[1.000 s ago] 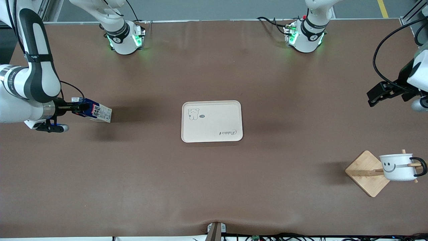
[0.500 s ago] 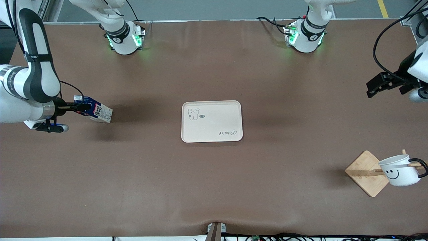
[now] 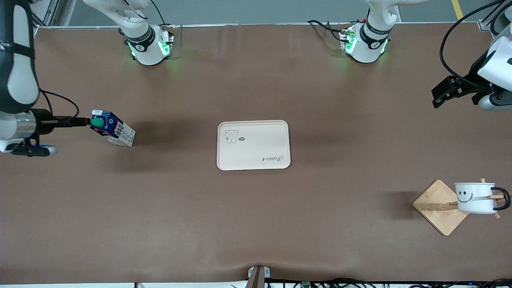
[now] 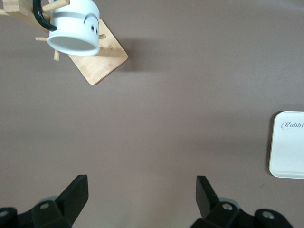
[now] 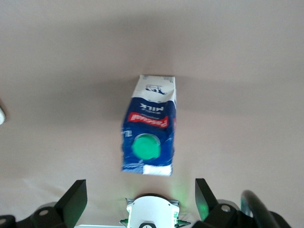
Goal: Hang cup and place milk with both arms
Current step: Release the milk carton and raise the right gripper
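The milk (image 3: 114, 131) stands on the bare table toward the right arm's end, green cap up; it also shows in the right wrist view (image 5: 149, 118). My right gripper (image 3: 82, 121) is open and empty beside the carton's top, apart from it; in its wrist view (image 5: 140, 199) the carton lies ahead of the jaws. The cup (image 3: 475, 198) hangs by its black handle on a peg of the wooden rack (image 3: 436, 206), near the left arm's end. My left gripper (image 3: 440, 96) is open and empty, up in the air; its wrist view (image 4: 142, 194) shows the cup (image 4: 73, 28) well away from it.
A cream tray (image 3: 253, 160) lies at the table's middle, its corner also in the left wrist view (image 4: 287, 152). The rack's square base (image 4: 102, 59) rests near the table's front edge. The arms' green-lit bases (image 3: 150, 46) stand along the back edge.
My right gripper has let go of the milk and drawn back from it; the carton stays standing. The cup swung on its peg and settled. My left gripper has moved farther from the rack.
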Available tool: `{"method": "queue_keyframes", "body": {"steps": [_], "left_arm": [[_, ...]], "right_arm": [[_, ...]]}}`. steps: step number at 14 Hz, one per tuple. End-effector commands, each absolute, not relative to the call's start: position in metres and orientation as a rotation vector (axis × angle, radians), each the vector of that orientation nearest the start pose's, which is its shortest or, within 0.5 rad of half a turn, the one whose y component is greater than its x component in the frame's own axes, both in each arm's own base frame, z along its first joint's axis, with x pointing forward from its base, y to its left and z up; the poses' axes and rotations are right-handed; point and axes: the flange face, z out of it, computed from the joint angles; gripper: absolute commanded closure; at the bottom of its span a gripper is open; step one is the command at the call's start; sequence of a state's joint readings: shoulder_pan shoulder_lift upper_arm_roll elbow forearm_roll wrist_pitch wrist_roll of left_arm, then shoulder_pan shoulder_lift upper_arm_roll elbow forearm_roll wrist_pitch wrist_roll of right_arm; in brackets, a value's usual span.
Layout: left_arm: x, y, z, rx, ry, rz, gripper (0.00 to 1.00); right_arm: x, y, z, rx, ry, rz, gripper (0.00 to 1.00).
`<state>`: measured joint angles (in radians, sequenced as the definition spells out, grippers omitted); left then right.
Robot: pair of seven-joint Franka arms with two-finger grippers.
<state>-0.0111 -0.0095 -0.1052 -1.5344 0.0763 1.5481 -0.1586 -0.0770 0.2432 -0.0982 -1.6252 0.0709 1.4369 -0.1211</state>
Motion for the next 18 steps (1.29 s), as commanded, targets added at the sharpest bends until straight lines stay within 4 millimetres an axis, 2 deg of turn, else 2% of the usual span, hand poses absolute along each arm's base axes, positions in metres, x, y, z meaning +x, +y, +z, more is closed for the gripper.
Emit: {"method": "queue_keyframes", "body": {"steps": [1,2,4,7,8,9,11,12,14,16,17,18], "left_arm": [[0.543,-0.055,0.645,-3.085,-0.062,-0.040,0.00],[0.543,-0.054,0.645,-3.083,-0.065,-0.035,0.00],[0.541,-0.053,0.645,-3.082,-0.068,-0.021,0.00],[0.539,-0.051,0.646,-3.080,-0.085,-0.012,0.00],[0.539,-0.051,0.646,-3.079,-0.097,-0.015,0.00],[0.540,-0.051,0.645,-3.079,-0.101,-0.015,0.00],[0.540,-0.051,0.646,-3.079,-0.101,-0.020,0.00],[0.540,-0.050,0.647,-3.078,-0.104,-0.023,0.00],[0.540,-0.050,0.646,-3.077,-0.108,-0.020,0.00],[0.540,-0.050,0.646,-3.077,-0.108,-0.020,0.00],[0.541,-0.049,0.646,-3.073,-0.109,-0.021,0.00],[0.541,-0.048,0.645,-3.072,-0.111,-0.019,0.00]], "right_arm": [[0.589,-0.075,0.479,-3.066,0.040,0.593,0.00],[0.594,-0.073,0.493,-3.097,0.034,0.546,0.00],[0.608,-0.069,0.542,-3.127,0.015,0.372,0.00],[0.614,-0.029,0.600,-3.155,-0.087,0.192,0.00],[0.612,-0.020,0.619,-3.169,-0.111,0.147,0.00],[0.606,-0.006,0.648,-3.175,-0.144,0.072,0.00],[0.586,0.014,0.697,-3.173,-0.196,-0.066,0.00],[0.581,0.018,0.702,-3.170,-0.210,-0.060,0.00],[0.554,0.022,0.707,-3.102,-0.259,0.082,0.00],[0.537,0.040,0.702,-3.086,-0.307,0.060,0.00],[0.524,0.040,0.689,-3.084,-0.309,0.060,0.00],[0.510,0.023,0.680,-3.079,-0.282,0.009,0.00]]}}
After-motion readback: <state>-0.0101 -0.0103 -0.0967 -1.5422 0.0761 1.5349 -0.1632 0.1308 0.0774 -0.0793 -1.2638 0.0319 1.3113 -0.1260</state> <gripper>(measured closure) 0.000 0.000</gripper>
